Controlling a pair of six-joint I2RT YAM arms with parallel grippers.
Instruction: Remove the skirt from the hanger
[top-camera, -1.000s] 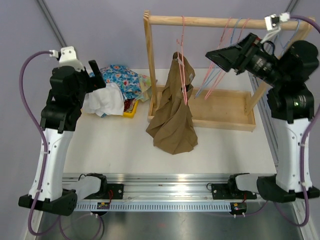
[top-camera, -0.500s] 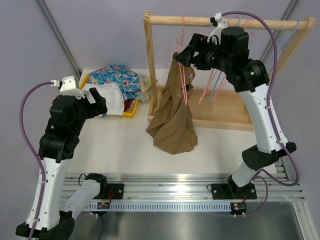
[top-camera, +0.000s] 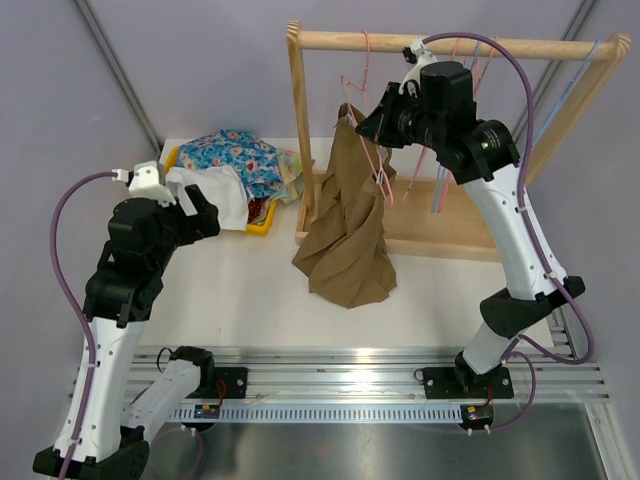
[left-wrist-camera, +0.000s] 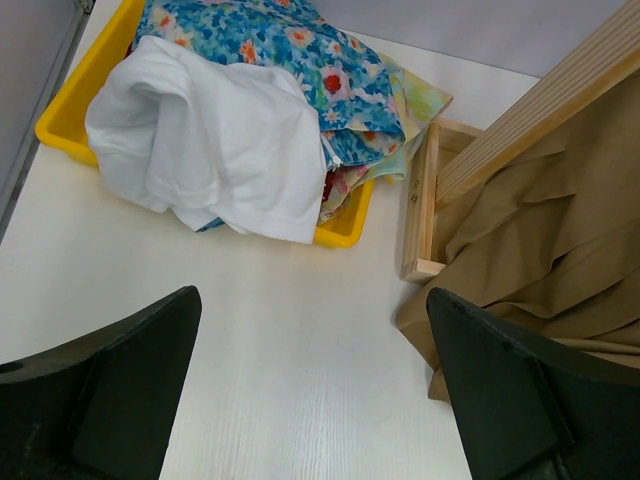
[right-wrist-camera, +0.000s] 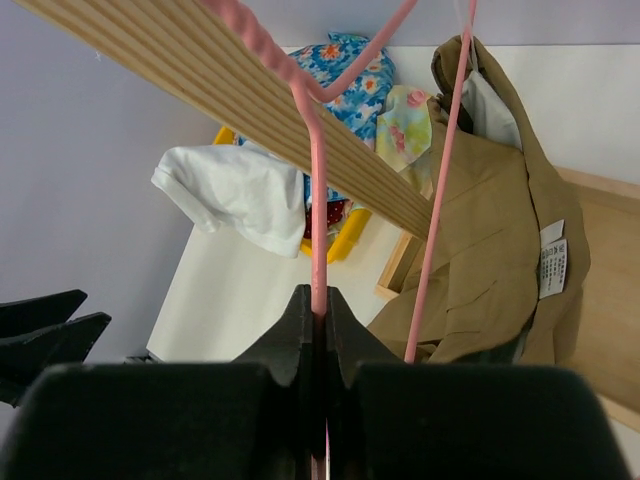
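Note:
The tan skirt (top-camera: 345, 230) hangs from a pink wire hanger (top-camera: 372, 160) on the wooden rail (top-camera: 440, 43), its hem bunched on the table. My right gripper (top-camera: 365, 125) is up beside the top of the skirt. In the right wrist view that gripper (right-wrist-camera: 318, 310) is shut on the pink hanger (right-wrist-camera: 318, 230), with the skirt (right-wrist-camera: 500, 250) and its white label to the right. My left gripper (top-camera: 195, 205) hovers over the table left of the rack. It (left-wrist-camera: 315, 400) stands open with nothing between its fingers, and the skirt (left-wrist-camera: 530, 250) lies to its right.
A yellow bin (left-wrist-camera: 60, 115) holds a white cloth (left-wrist-camera: 220, 150) and flowered fabrics at the back left. The rack's wooden base tray (top-camera: 450, 225) sits behind the skirt. Several empty pink and blue hangers (top-camera: 440, 170) hang further right on the rail.
My right arm swung in from the far right to the hanger and shut on it, tilting the hanger and skirt top slightly left. My left arm lowered a little, still open.

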